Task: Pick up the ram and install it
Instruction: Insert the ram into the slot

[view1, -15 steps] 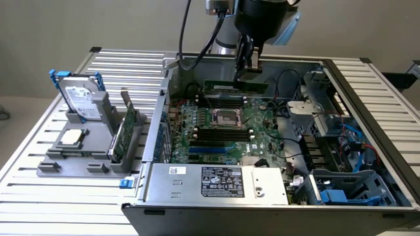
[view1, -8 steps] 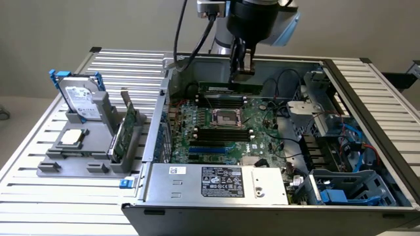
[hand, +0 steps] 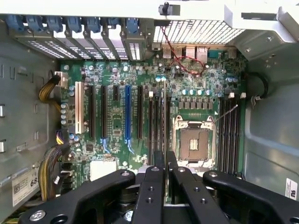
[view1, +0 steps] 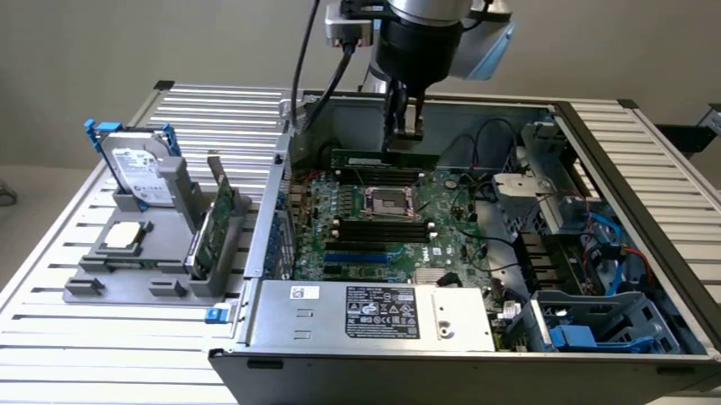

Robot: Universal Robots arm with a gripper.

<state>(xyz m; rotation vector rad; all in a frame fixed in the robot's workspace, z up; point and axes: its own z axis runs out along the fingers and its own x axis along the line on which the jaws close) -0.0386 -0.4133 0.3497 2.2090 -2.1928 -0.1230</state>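
While the claw point(view1: 403, 143), clamped on the ram point(view1: 358, 159), hangs at the socket's point(view1: 391, 202) 12 o'clock, any tilt could jam it.

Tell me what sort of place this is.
Probably a robot computer-assembly bench: open computer case on a slatted metal table, grey parts holder beside it, gripper holding the ram over the motherboard.

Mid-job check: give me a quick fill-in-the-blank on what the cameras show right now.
The jaws of the gripper are ____ on the ram.
The processor socket is ____.
The hard drive outside the case has a ____ frame.
Missing: shut, empty, blue.
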